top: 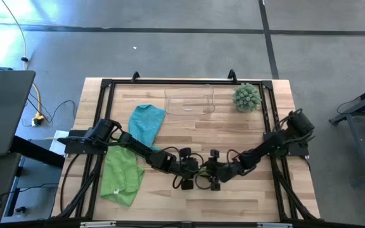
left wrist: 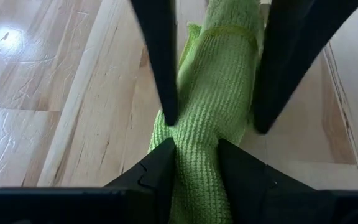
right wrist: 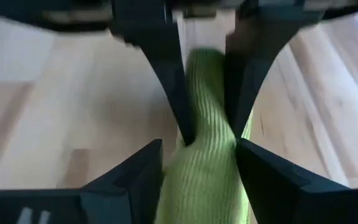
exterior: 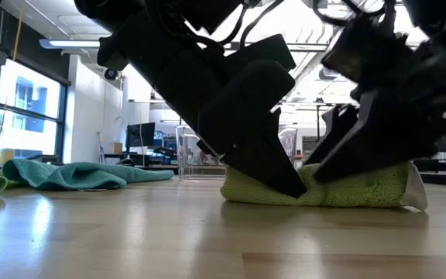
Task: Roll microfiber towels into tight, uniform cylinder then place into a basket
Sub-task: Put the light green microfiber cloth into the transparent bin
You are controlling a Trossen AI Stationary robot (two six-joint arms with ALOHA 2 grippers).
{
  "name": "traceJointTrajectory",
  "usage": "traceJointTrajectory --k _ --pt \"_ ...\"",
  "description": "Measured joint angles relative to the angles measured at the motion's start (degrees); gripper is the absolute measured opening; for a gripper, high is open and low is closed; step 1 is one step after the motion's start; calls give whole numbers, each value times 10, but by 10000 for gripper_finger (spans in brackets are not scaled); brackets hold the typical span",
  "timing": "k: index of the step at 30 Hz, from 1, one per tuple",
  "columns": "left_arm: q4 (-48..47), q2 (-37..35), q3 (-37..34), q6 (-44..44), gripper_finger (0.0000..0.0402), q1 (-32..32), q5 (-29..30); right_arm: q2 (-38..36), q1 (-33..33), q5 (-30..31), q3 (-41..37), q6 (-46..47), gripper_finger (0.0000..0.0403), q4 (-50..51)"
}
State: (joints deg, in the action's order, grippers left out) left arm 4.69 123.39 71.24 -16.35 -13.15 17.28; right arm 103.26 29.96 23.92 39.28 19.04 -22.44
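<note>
A rolled lime green microfiber towel [exterior: 362, 190] lies on the table near the middle front, a white tag at its right end. My left gripper [left wrist: 194, 146] is shut on the roll's left end. My right gripper [right wrist: 199, 146] faces it from the right, its open fingers standing on either side of the roll. A second lime green towel [top: 122, 174] lies crumpled at the front left, and a teal towel [top: 146, 123] lies behind it. The clear basket [top: 189, 101] stands at the far middle. My left gripper pinches the roll's left end [left wrist: 194, 180] between its two fingers, one on each side. The fingers slant down from the table's left and point along the roll. The roll rests on the table. My right gripper: whether its fingers [right wrist: 151, 165] touch the roll, I cannot tell.
A spiky green plant ball [top: 247, 97] sits at the far right corner. A black frame [top: 106, 85] runs round the wooden tabletop. Bare wood lies in front of the grippers and at the right.
</note>
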Motion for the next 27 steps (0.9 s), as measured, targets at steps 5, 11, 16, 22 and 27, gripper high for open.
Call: traceJointTrajectory --k 5,11,16,22,27 --pt "-1 0 0 -2 106 -1 0 21 -8 -2 26 52 219 62" --pt "1 1 0 -41 106 -1 6 21 -10 -6 35 117 180 126" --pt "-1 -2 0 -43 116 -1 3 21 -10 -20 34 142 94 135" --pt "-59 -48 -4 -25 142 0 -27 21 -11 -40 34 161 12 136" --pt "-140 -112 -3 -24 149 -1 -25 6 -11 -55 32 182 22 158"
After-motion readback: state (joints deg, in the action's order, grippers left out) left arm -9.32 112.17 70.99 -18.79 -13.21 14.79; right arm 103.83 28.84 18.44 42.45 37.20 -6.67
